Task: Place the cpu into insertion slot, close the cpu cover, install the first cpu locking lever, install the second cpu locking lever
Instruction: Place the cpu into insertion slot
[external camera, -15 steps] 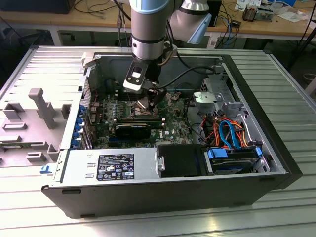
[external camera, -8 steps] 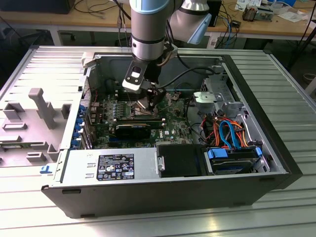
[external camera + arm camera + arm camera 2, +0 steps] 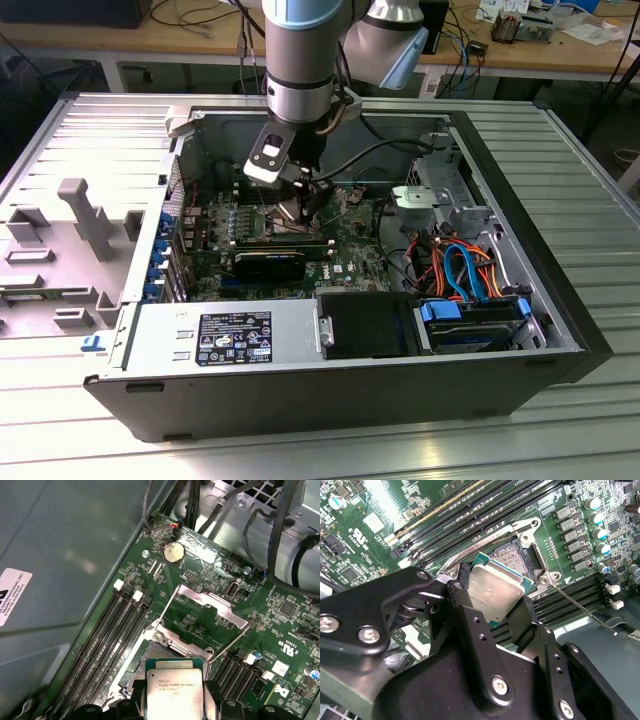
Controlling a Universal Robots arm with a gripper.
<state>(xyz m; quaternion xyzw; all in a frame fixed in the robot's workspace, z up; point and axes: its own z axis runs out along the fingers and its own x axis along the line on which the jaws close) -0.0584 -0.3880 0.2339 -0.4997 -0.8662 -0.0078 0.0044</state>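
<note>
- Claw (image 3: 492,606): two black fingers (image 3: 465,615) closed on opposite edges of the cpu. In the exterior view the claw (image 3: 303,207) is lowered inside the open computer case (image 3: 350,400).
- Cpu (image 3: 495,591): flat square chip, dull silver top, green border. It is gripped by the claw and held tilted over the near part of the insertion slot, whether it touches the slot cannot be told. In the first wrist view the cpu (image 3: 175,690) sits between the finger ends, printed face up.
- Insertion slot (image 3: 514,560): square socket with a silver rim, part of its pin field uncovered beyond the chip.
- Cpu cover (image 3: 214,607): silver frame plate with a cut-out window, swung open, away from the socket, with green board visible through the window.
- Locking lever (image 3: 582,609): thin metal rod, released, angled out from the socket corner.
- Memory slots (image 3: 470,510): long black rows beside the socket.
- Coin battery (image 3: 173,552): round, on the board beyond the cover.
- Table (image 3: 600,430): ribbed metal surface carrying the case.
</note>
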